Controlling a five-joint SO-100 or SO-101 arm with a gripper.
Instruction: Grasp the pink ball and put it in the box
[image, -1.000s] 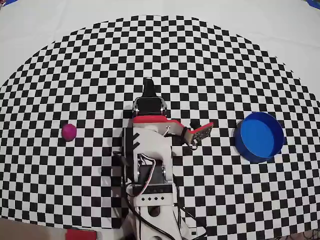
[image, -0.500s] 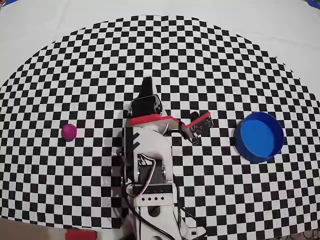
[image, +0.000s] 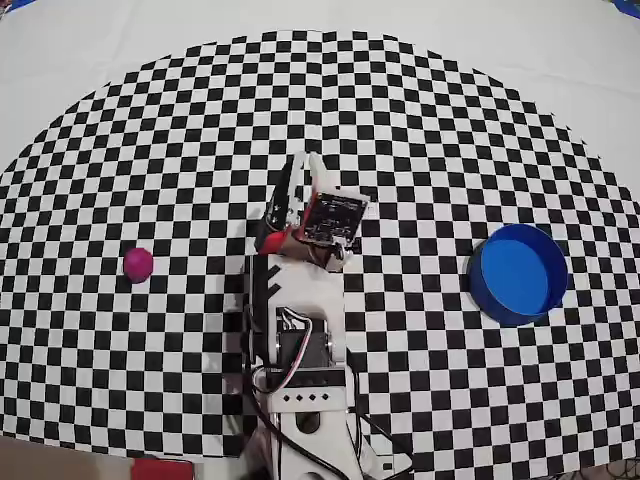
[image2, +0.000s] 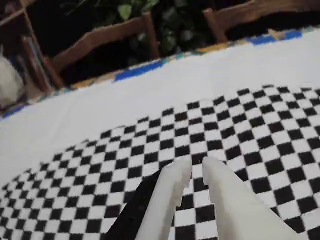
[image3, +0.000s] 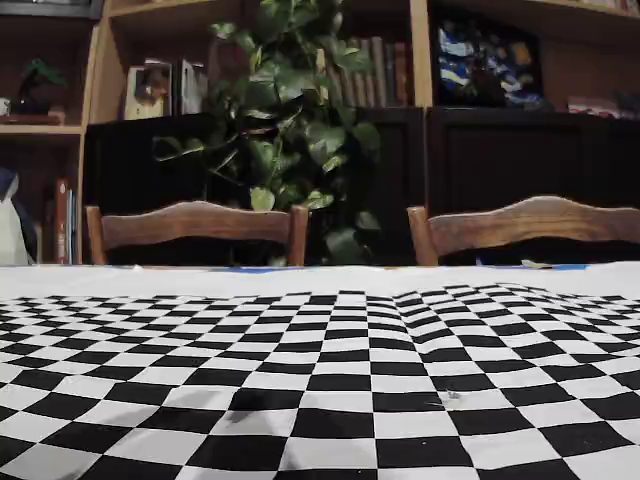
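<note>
pink ball (image: 139, 263): round, no long axis | hand (image: 303, 163): empty, apart

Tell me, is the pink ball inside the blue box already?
No, in the overhead view the pink ball lies on the checkered cloth at the left, far from the empty box at the right.

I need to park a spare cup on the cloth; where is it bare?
In the overhead view, bare cloth lies between the pink ball and the arm, between the arm and the box, and across the far half beyond the tool. Only the near centre, around the arm's base, is crowded.
</note>
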